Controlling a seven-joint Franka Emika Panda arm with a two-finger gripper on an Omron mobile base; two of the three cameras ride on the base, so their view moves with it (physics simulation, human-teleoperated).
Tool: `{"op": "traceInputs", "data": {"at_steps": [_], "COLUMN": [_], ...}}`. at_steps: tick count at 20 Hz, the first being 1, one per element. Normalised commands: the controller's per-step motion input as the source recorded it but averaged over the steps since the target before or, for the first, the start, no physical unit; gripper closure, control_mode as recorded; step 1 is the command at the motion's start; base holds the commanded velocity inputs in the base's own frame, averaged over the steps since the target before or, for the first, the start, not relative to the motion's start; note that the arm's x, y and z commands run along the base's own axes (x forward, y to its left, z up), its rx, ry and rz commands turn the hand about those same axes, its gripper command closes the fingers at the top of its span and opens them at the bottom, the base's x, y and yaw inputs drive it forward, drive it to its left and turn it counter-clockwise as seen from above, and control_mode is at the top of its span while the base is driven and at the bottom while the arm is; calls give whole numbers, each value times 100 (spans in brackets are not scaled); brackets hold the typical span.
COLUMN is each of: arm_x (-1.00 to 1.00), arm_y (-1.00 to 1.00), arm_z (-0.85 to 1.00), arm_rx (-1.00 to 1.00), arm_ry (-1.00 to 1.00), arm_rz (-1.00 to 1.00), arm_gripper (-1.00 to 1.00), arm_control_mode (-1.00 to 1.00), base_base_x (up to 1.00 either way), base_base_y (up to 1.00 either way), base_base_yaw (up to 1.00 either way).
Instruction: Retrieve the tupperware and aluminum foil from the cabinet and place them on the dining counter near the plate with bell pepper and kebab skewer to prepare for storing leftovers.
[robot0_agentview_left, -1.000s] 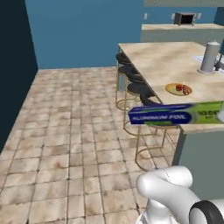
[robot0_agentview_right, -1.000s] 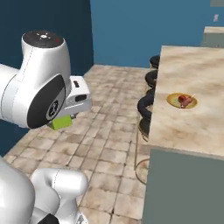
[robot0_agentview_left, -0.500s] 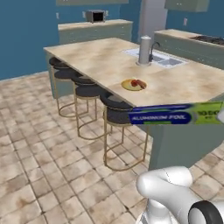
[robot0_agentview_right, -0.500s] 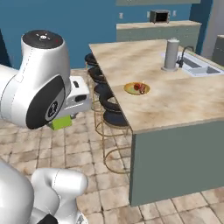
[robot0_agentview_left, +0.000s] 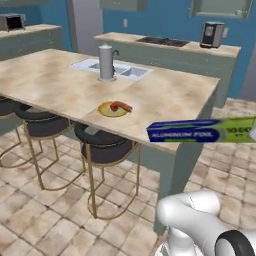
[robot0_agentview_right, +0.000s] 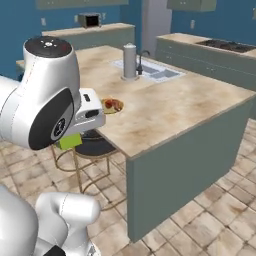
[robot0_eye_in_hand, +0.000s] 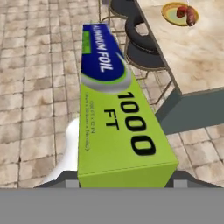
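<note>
Foil carton (robot0_agentview_left: 202, 131), the long dark-blue aluminum foil box with its lime-green end, was held out level in the air beside the corner of the dining desk (robot0_agentview_left: 165, 97), not yet over its top. In the hand view the carton ran lengthwise away from the camera, its green end nearest; the fingers themselves were hidden under that end, so their grip was judged from the carton hanging unsupported over the tiled floor (robot0_agentview_left: 45, 210) rather than seen directly: they were closed on the foil, set about as wide as the carton. The plate (robot0_agentview_left: 113, 108), with its yellowish rim and reddish food, sat on the desk near the edge above a black stool (robot0_agentview_left: 104, 145), a short way from the carton. Farther back stood a sink (robot0_agentview_left: 111, 71) with a metal faucet (robot0_agentview_left: 105, 63). By the look of it, the foil had been fetched and the delivery was near its end: what remained for it was to carry it over the desk and set it down near the plate. No tupperware lay on the desk, so that half of the job appeared undone.
</note>
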Motion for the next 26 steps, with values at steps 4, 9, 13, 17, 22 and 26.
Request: {"op": "traceInputs", "data": {"at_steps": [4, 9, 13, 17, 22, 26], "arm_x": [0, 0, 0, 0, 0, 0], "arm_y": [0, 0, 0, 0, 0, 0], "arm_z": [0, 0, 0, 0, 0, 0], "arm_rx": [0, 0, 0, 0, 0, 0], "arm_ry": [0, 0, 0, 0, 0, 0], "arm_rz": [0, 0, 0, 0, 0, 0], "arm_gripper": [100, 100, 100, 100, 100, 100], "arm_control_mode": [100, 100, 100, 100, 100, 100], "base_base_x": [63, 65, 62, 59, 55, 50], "base_base_y": [98, 100, 100, 100, 86, 62], "base_base_yaw": [-61, -61, -62, -63, -64, -61]}}
